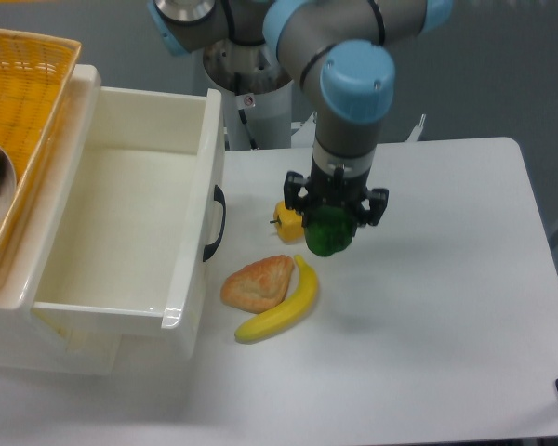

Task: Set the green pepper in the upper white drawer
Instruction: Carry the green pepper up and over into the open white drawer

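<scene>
Gripping glossy green pepper (pixel 329 232), claw (pixel 333 223)

The gripper (pixel 335 206) and green pepper (pixel 330 232) cover most of the yellow pepper (pixel 285 221). The orange wicker basket (pixel 33 84) runs off the left edge.

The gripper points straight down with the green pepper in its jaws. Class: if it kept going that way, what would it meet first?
Probably bare table: the gripper, shut on the green pepper, hangs just right of the banana tip. Depth is unclear from one view, so the pepper might graze the banana.
</scene>
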Robot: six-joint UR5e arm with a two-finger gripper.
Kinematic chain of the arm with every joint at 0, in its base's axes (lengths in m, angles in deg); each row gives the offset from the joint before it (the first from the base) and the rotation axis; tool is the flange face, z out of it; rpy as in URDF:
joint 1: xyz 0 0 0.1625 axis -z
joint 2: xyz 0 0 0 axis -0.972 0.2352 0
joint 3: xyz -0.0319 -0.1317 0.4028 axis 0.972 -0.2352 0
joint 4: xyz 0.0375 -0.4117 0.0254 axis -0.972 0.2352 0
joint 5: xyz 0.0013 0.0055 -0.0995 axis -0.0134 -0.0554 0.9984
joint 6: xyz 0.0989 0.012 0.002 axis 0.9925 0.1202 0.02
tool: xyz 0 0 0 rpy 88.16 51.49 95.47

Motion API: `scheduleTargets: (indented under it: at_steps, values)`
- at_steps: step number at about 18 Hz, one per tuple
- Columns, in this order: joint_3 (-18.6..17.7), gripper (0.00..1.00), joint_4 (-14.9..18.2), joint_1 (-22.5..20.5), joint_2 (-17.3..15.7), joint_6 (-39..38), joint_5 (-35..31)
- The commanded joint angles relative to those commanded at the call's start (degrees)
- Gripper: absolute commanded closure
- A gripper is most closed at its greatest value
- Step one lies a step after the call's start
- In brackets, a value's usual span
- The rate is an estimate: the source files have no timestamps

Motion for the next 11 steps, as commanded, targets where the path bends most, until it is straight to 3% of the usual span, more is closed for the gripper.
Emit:
scheduleTargets:
  at_steps: [3, 11]
  values:
    - [1.49, 0.35, 0.35, -0.18, -1.85, -6.23, 3.0]
    - [1.59, 0.35, 1.58, 0.17, -7.39, -10.19, 10.29]
